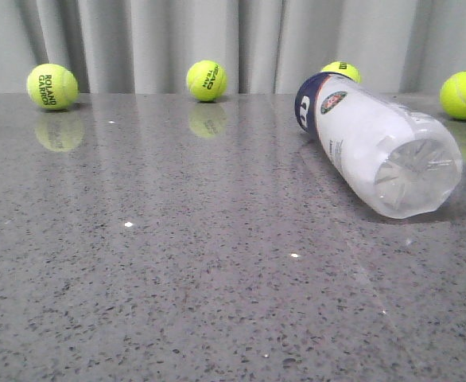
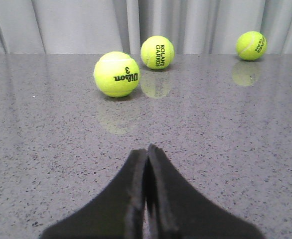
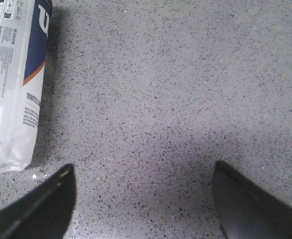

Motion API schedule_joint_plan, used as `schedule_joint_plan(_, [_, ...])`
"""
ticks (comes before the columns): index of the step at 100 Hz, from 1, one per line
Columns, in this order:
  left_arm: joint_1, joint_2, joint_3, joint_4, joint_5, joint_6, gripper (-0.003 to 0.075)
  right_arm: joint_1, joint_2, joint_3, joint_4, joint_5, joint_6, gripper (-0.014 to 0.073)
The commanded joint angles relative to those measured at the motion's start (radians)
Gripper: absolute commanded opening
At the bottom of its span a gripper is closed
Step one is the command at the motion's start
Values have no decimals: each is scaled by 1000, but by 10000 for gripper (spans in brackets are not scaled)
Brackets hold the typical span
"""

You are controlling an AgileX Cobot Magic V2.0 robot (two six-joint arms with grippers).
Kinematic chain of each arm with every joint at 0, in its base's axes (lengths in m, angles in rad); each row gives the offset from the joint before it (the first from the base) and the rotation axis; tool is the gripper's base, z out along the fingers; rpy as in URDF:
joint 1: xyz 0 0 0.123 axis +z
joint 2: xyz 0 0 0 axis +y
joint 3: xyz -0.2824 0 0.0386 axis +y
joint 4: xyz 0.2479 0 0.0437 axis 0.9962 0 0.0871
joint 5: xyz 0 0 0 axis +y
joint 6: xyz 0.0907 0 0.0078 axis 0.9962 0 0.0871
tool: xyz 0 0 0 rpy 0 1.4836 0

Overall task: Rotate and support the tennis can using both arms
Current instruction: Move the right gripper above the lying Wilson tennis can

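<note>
The tennis can [image 1: 376, 143] lies on its side at the right of the grey table, navy band toward the back, ribbed clear base toward the camera. It also shows in the right wrist view [image 3: 14, 84], with barcode, navy band and orange stripe. My right gripper [image 3: 143, 172] is open and empty above bare table, the can beside its one finger and apart from it. My left gripper [image 2: 147, 152] is shut and empty, low over the table, pointing at tennis balls. Neither gripper shows in the front view.
Several yellow-green tennis balls stand along the back by the grey curtain: [image 1: 52, 86], [image 1: 207, 80], [image 1: 341, 72], [image 1: 464, 95]. In the left wrist view a Wilson ball [image 2: 116, 74] is nearest, with two more [image 2: 157, 52], [image 2: 251, 45] behind.
</note>
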Motion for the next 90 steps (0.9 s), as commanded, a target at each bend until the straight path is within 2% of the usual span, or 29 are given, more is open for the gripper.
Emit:
schedule_joint_plan(1, [2, -34, 45, -2, -75, -10, -20, -2, -1, -35, -6, -49, -11, 647])
schedule_joint_plan(16, [2, -34, 45, -2, -75, -10, -20, -2, -1, -34, -6, -115, -11, 647])
schedule_joint_plan(38, [2, -34, 45, -2, -75, -10, -20, -2, -1, -32, 4, -102, -10, 647])
schedule_joint_plan(51, [2, -34, 45, -2, -75, -10, -20, -2, 13, -37, 53, -97, -10, 647])
schedule_joint_plan(72, [2, -34, 45, -2, -75, -10, -20, 25, 141, -121, 118, -36, -11, 647])
schedule_joint_plan(90, [2, -34, 45, -2, -75, -10, -20, 111, 281, -230, 132, 3, -7, 647])
